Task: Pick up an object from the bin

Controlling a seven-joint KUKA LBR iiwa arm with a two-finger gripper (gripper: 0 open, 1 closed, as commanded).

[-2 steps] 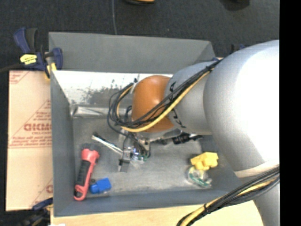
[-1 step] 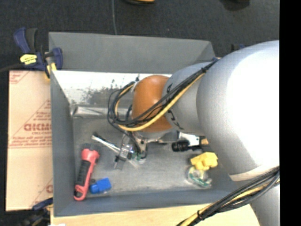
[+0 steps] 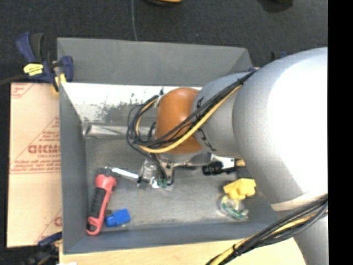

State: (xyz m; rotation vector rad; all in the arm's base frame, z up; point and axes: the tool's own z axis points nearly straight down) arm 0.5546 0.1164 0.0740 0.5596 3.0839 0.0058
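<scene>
My gripper (image 3: 156,178) hangs under the orange wrist cover, low over the bin floor a little left of the middle. A thin silvery-white thing (image 3: 123,174) lies just to its left, one end reaching the gripper; whether it is held I cannot tell. Further left, a red and black handled tool (image 3: 101,203) lies lengthwise by the left wall. A small blue piece (image 3: 118,218) sits at that tool's lower end. To the gripper's right lies a black and white pen-like thing (image 3: 219,167).
A yellow piece (image 3: 240,188) and a clear, greenish thing (image 3: 234,208) lie near the front right corner. The big arm and its cables cover the bin's right and back part. Bare floor shows along the front between the blue piece and the clear thing.
</scene>
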